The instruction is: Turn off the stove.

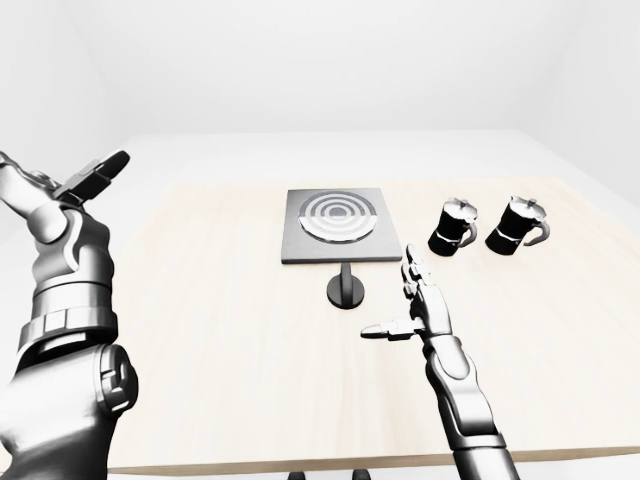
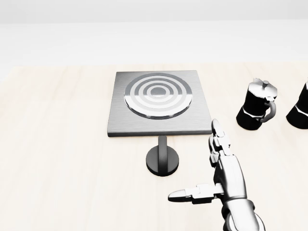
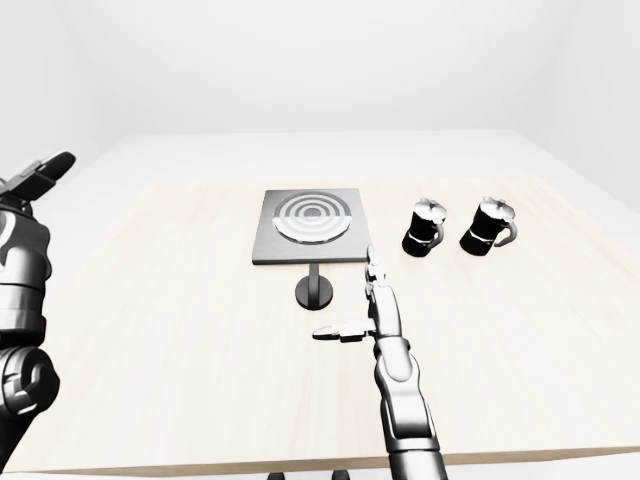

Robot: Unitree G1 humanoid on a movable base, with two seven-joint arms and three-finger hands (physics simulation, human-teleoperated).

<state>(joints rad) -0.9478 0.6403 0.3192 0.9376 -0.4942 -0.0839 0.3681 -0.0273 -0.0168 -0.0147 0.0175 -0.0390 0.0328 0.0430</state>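
The right hand (image 2: 219, 166) hangs above the pale wooden table (image 2: 57, 159) with its fingers spread apart — two point up the head view toward the stove, while the thumb (image 2: 185, 194) juts out to the view's left, and nothing lies between them. Just up and left of the fingertips sits the stove (image 2: 159, 102), a square grey plate with a round burner of light and dark rings; its near edge is close to the fingertips but does not meet them. Left of the hand, at about the height of its knuckles, stands the stove's knob (image 2: 162, 159), a dark round disc with an upright bar across it, joined to the plate's lower edge; the thumb tip lies below it and slightly right, apart from it. Up and right of the hand stand two black moka pots side by side, the nearer one (image 1: 453, 226) with its handle turned right, the farther one (image 1: 517, 224) beside it, both well clear of the fingers. Far to the left in the left-eye view the left hand (image 1: 92, 176) is raised high above the table's edge — its fingers are extended and hold nothing.
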